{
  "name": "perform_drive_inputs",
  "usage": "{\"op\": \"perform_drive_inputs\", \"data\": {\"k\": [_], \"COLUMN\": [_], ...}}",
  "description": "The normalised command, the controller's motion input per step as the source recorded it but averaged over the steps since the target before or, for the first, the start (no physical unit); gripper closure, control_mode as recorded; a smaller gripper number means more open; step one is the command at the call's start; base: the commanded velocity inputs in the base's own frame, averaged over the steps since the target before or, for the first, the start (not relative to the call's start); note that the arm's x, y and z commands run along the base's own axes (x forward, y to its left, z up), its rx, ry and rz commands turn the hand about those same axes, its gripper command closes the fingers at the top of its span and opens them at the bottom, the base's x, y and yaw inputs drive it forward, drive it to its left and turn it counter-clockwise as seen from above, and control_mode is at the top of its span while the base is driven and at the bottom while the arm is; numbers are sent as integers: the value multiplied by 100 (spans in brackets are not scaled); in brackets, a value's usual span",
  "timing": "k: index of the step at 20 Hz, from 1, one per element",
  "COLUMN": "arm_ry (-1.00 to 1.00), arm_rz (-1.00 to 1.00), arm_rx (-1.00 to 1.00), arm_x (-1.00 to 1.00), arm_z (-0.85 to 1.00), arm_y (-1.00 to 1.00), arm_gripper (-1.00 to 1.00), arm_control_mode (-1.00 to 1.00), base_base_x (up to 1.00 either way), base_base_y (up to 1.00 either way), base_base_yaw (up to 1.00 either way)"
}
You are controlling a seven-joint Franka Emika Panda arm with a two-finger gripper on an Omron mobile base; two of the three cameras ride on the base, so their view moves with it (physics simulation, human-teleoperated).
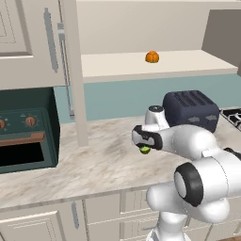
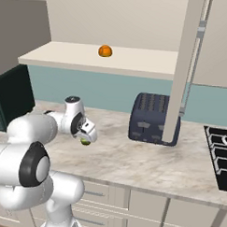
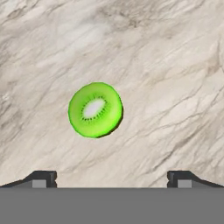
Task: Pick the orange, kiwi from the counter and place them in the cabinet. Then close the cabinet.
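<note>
1. kiwi [image 3: 95, 109] lies on the counter [image 3: 166, 65], cut face with pale core and seed ring turned up toward the hand camera; in the side views it shows as a small green spot right under the hand [image 1: 145, 150]
2. handling, my read: light, small, rounded, likely slick skin with softish flesh, so it can squirt out of a flat pinch or roll if nudged. moderate squeeze only
3. where to grab, my read: across the widest part of the round body, fingers on opposite sides of the skin, low enough to sit at or just under the middle, not on the cut face
4. gripper [image 3: 111, 177] is spread wide, holding nothing; fingertips [image 3: 41, 178] sit at the bottom of the hand view, well to either side, and the kiwi lies above and between them, a bit nearer the left tip
5. hand points down at the counter, above the fruit, not touching it. whether there's still a gap to drop through I can't tell exactly
6. next move needs a small sideways correction to centre the kiwi, then straight down and close
7. orange [image 1: 152, 57] already sits on the cabinet [image 1: 188, 63] shelf; doors stand open
8. toaster [image 1: 190, 109] stands on the counter behind the arm, near but apart from the kiwi; not in the way of a vertical lift
</note>
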Motion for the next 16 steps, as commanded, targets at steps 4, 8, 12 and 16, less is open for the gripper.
{"op": "perform_drive_inputs", "data": {"k": [4, 8, 12, 16], "arm_ry": [-2, -2, -2, -1], "arm_rz": [0, 0, 0, 0], "arm_rx": [0, 0, 0, 0], "arm_x": [31, 34, 32, 32], "arm_z": [-29, -27, -27, -26], "arm_y": [0, 0, 0, 0], "arm_gripper": [-100, -100, -100, -100], "arm_control_mode": [-100, -100, -100, -100], "base_base_x": [0, 0, 0, 0], "base_base_y": [0, 0, 0, 0], "base_base_yaw": [0, 0, 0, 0]}}
